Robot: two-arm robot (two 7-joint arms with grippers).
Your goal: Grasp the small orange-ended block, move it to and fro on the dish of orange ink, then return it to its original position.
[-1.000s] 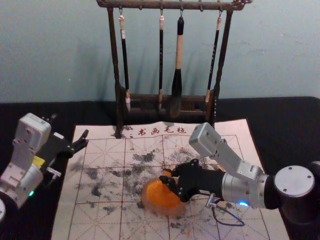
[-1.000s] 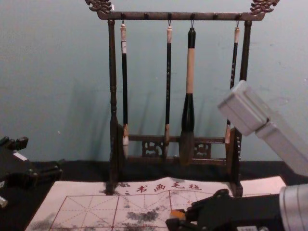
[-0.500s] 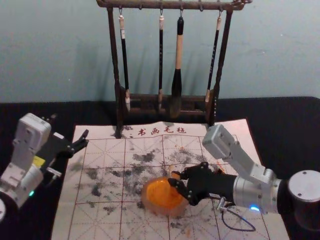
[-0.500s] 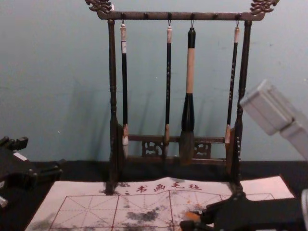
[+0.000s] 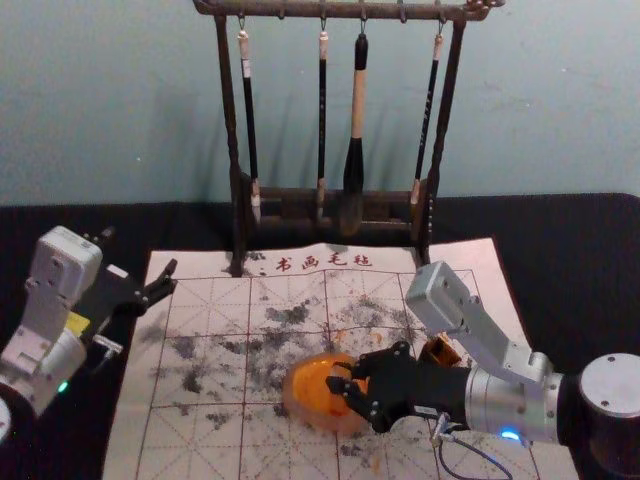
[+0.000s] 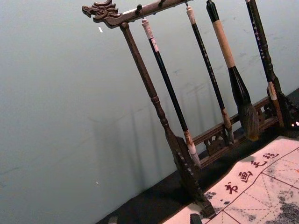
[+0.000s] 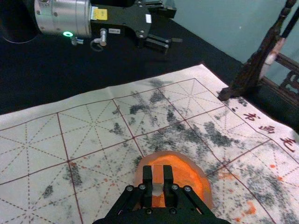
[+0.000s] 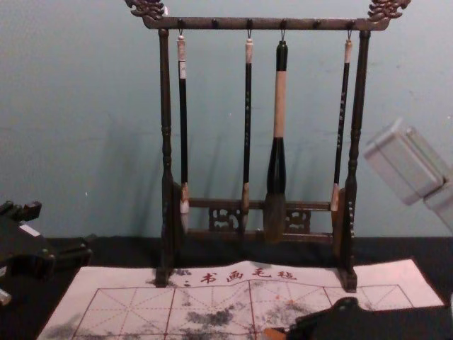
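My right gripper (image 5: pixel 348 392) is over the right part of the orange ink dish (image 5: pixel 312 388). In the right wrist view, the right gripper (image 7: pixel 158 181) is shut on the small block (image 7: pixel 158 173), whose orange end points away from the wrist and stands out over the orange ink (image 7: pixel 184 175). Whether that end touches the ink I cannot tell. The block's orange tip (image 8: pixel 273 333) peeks out at the bottom of the chest view. My left gripper (image 5: pixel 140 256) is parked at the left, its fingers apart; the left gripper (image 6: pixel 154 219) has nothing between its tips.
A ink-smudged practice mat (image 5: pixel 200 310) lies under the dish. Just behind the right arm sits a small dark and orange object (image 5: pixel 440 352). At the back stands a dark wooden rack (image 5: pixel 330 196) with several hanging brushes (image 5: pixel 356 130).
The right gripper, holding the block, has moved rightward, then nearer over the dish. The dark and orange object behind the arm has come into sight. The left arm has stayed still.
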